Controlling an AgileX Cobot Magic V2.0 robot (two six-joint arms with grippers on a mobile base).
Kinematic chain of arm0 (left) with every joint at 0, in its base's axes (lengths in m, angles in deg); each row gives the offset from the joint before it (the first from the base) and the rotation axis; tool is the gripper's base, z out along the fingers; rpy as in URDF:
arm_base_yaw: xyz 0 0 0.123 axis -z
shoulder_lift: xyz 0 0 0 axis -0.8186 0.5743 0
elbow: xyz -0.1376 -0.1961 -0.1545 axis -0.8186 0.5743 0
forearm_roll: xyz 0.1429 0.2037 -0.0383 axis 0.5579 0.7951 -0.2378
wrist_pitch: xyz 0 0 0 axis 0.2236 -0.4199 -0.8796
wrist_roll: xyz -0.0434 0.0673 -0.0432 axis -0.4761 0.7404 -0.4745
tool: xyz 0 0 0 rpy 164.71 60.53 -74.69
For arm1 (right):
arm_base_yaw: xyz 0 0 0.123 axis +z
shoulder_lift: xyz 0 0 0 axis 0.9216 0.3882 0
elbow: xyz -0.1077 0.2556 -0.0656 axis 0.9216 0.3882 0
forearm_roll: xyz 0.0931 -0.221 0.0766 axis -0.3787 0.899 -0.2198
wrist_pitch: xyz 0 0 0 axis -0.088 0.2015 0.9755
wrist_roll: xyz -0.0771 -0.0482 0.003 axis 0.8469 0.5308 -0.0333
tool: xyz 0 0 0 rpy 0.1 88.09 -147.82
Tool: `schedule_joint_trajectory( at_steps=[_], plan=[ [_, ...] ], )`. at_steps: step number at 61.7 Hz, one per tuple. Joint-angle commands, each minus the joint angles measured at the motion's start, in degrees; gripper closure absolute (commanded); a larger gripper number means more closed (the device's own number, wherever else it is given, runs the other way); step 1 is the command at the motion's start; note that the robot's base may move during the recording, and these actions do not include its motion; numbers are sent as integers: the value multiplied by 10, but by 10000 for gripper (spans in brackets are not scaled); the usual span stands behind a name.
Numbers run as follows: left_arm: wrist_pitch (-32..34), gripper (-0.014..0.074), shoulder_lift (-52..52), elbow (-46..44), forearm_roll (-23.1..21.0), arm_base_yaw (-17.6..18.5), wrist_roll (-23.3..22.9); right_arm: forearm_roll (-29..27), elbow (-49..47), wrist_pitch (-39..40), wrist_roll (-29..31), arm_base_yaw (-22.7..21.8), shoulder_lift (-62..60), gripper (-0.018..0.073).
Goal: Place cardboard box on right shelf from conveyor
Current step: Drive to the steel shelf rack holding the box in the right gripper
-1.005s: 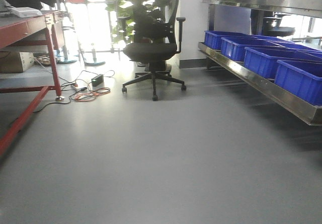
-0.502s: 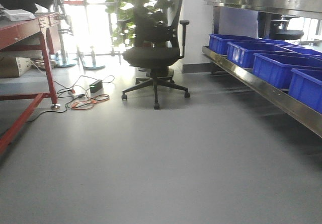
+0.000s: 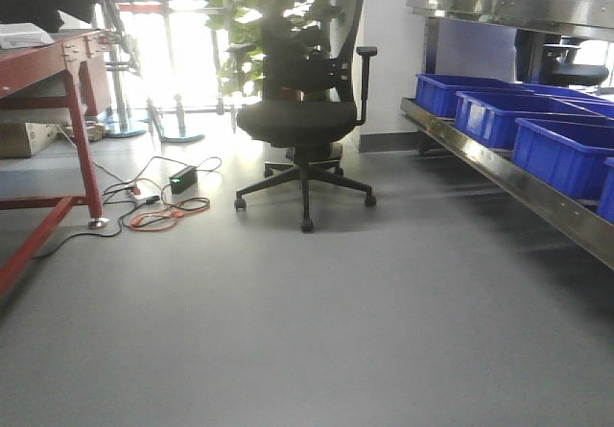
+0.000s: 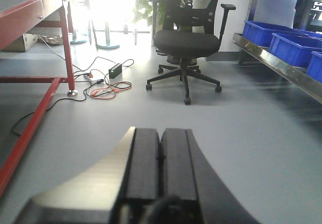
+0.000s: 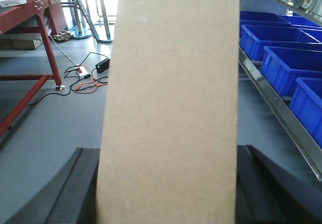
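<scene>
Up in the right wrist view, the plain tan-brown tall cardboard box (image 5: 173, 93) fills most of the picture. It stands upright between the two dark fingers of the right claw (image 5: 168, 196), which is clenched on the box from both sides. So the box is held in the air over the grey floor (image 3: 307, 331), not on any surface.

The shiny stainless-steel shelf with the tall front lip (image 3: 508, 182) runs along the right side, with blue plastic bins (image 3: 566, 154) lined up along it behind the lip. The box is apart from the shelf, which sits off to its right.

The left claw (image 4: 160, 133) is clenched with nothing in it, its black fingers (image 4: 143, 158) pressed flat together.

Further back is a black office chair on castors (image 3: 302, 120). Off to the left there's a red-framed counter (image 3: 38, 58), with a tangle of orange and black cables (image 3: 163, 211) on the floor near its leg.
</scene>
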Motion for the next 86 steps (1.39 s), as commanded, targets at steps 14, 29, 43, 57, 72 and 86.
schedule_joint_trajectory(
  at_steps=[14,29,43,57,72,86],
  plan=[
    [51,712,-10,5,-3,4,0,9,-14,61,5,-2,12,345],
    [51,713,-10,5,-3,4,0,9,-14,61,5,-2,12,345],
    [51,712,-10,5,-3,4,0,9,-14,61,5,-2,12,345],
    [51,712,-10,5,-3,4,0,9,-14,61,5,-2,12,345],
    [51,713,-10,5,-3,4,0,9,-14,61,5,-2,12,345],
    [51,713,-10,5,-3,4,0,9,-14,61,5,-2,12,345]
  ],
)
